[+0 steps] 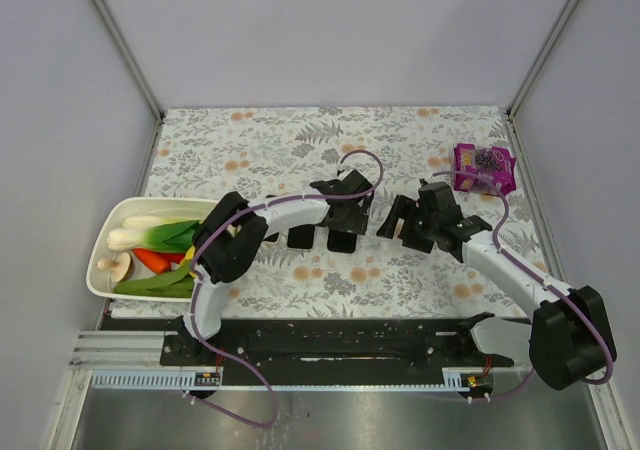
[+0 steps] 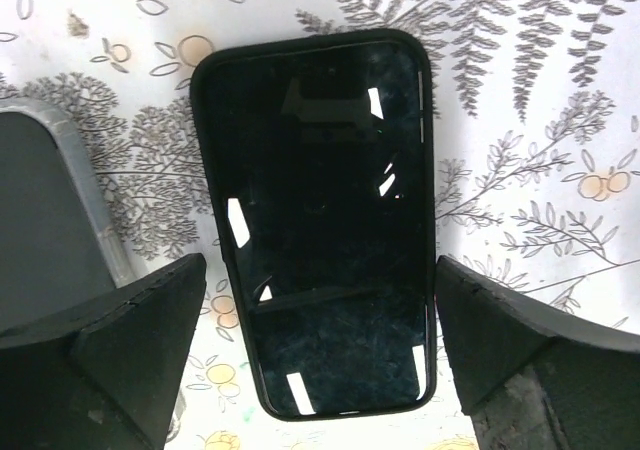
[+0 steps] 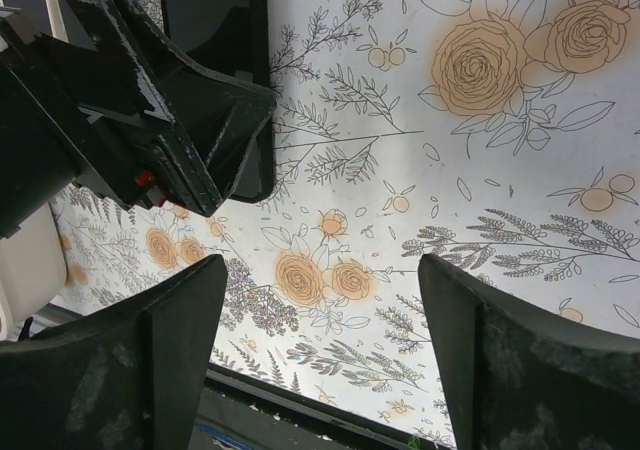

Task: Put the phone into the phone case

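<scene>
The cased phone (image 2: 315, 170) lies flat on the bench (image 2: 520, 120) between the wide-open, unclamped left gripper (image 2: 322, 275). At its 3 o'clock, the right gripper (image 3: 322, 280) gapes empty.

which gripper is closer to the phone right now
Left. The left gripper hangs directly above the phone, open and straddling it without touching. The right gripper, also open, sits off to the phone's side over the patterned tablecloth.

We saw the phone (image 2: 320, 230), a dark glossy slab with its screen unlit and facing up, lying flat on the floral table (image 2: 530, 200). The black phone case (image 2: 208, 78) wrapped it as 1 rounded rim along all 4 edges.
</scene>
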You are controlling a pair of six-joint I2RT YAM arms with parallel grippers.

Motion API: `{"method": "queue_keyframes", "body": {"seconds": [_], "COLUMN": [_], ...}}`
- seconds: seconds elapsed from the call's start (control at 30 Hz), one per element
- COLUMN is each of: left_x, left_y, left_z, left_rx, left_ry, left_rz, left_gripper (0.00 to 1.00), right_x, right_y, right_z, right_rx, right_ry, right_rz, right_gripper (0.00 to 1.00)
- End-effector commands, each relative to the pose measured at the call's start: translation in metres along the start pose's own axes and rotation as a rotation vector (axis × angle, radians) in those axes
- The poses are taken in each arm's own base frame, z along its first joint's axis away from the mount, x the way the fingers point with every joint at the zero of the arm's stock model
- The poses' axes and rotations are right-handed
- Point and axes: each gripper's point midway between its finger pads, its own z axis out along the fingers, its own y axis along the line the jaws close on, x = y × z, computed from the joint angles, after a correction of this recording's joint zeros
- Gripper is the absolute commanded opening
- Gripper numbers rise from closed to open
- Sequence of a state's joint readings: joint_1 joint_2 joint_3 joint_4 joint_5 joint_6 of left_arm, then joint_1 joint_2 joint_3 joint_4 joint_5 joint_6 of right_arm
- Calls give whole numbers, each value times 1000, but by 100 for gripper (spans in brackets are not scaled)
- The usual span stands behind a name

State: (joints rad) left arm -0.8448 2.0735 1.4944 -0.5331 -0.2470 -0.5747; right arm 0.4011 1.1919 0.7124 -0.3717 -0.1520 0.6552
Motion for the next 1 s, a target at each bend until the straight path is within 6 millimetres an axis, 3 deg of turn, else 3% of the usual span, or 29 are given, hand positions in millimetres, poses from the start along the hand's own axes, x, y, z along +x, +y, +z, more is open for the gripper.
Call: {"method": "queue_keyframes", "body": {"seconds": [0.0,0.23,0.33,0.53,0.73,0.97], "left_x": [-28,-51,-58,-48,-28,-23], "left_y": [15,17,23,49,75,76], "left_z": [-23,-77,-113,-161,-174,-174], "left_rx": [-16,44,92,129,84,101], "left_ry": [-85,-186,-266,-375,-401,-403], "left_rz": [-17,-49,-95,-173,-207,-208], "left_gripper": [99,99,99,99,99,99], "right_x": [-21,-31,-37,-47,-51,-51], "right_y": [19,26,33,44,46,43], "right_z": [-8,-17,-22,-32,-36,-32], "right_rx": [-52,-61,-72,-101,-108,-93], "right_ry": [-52,-81,-95,-128,-149,-148], "right_rz": [-22,-21,-21,-25,-25,-23], "right_gripper": [89,96,97,99,99,99]}}
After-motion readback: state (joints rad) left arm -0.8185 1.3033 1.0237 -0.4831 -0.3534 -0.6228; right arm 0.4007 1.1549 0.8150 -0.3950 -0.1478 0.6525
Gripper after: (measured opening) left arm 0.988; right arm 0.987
